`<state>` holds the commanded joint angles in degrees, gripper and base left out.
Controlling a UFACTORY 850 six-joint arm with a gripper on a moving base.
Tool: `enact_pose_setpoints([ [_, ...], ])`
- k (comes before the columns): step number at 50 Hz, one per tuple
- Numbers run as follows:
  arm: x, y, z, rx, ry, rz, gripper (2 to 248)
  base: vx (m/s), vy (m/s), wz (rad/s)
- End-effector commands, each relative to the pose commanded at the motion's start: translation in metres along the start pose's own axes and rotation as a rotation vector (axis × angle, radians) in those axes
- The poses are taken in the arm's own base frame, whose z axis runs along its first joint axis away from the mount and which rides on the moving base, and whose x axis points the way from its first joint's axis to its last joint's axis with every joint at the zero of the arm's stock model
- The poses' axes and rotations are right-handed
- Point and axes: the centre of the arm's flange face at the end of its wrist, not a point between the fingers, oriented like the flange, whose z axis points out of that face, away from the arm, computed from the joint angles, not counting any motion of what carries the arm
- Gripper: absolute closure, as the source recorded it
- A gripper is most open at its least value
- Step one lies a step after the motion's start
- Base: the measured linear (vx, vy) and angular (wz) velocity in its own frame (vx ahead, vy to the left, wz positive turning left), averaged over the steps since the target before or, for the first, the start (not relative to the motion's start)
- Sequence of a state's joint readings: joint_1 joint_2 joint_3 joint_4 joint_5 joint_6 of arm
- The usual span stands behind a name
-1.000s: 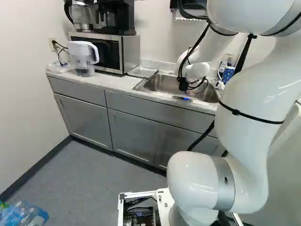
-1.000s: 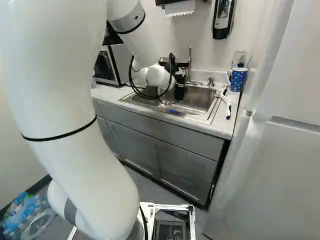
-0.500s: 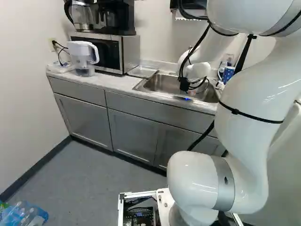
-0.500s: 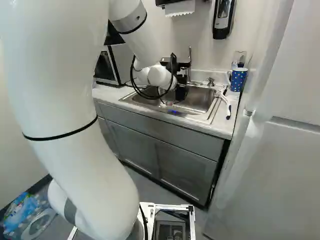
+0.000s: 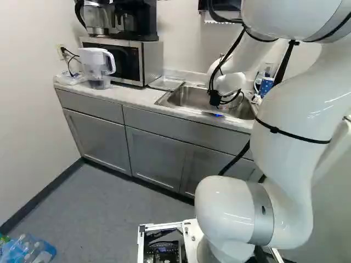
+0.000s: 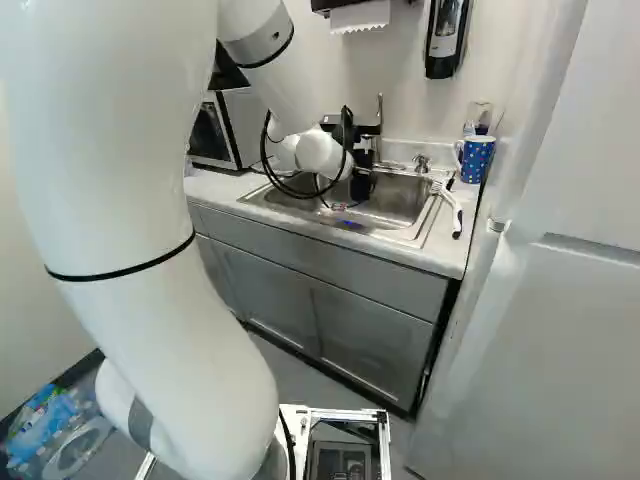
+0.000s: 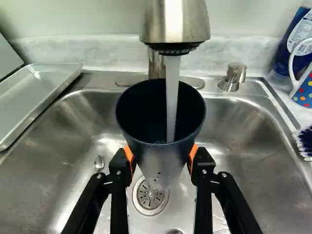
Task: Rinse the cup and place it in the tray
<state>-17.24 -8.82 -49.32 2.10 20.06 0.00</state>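
Over the sink in the right base view is my gripper point(image 6: 362, 182), small and partly hidden by the wrist and cables. In the wrist view the gripper point(image 7: 162, 158) is shut on a dark cup point(image 7: 161, 158), its orange pads pressing from both sides. The cup stands mouth up under the faucet point(image 7: 175, 22), and a stream of water point(image 7: 171, 97) falls into it. Below lies the sink drain point(image 7: 150, 196). A shallow metal tray point(image 7: 46, 85) rests on the counter beside the sink; it also shows as a flat tray point(image 5: 166, 83) next to the microwave.
A soap pump point(image 7: 233, 77) stands on the sink's back rim. Beyond the sink's other side are a dotted mug point(image 6: 476, 158), a brush point(image 6: 455, 210) and a bottle point(image 7: 292, 44). The microwave point(image 5: 118, 59) and a water pitcher point(image 5: 97, 68) occupy the counter's far end.
My wrist has shifted very slightly to the right in the right base view, the gripper moving with it. The base has stayed put.
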Motion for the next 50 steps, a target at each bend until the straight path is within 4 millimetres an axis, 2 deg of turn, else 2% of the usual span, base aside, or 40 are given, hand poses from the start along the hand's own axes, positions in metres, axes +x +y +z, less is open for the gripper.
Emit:
enact_pose_setpoints([
  [50,0.0000,0.0000,0.0000,0.000,0.000,0.000,128,0.000,0.000,0.000],
])
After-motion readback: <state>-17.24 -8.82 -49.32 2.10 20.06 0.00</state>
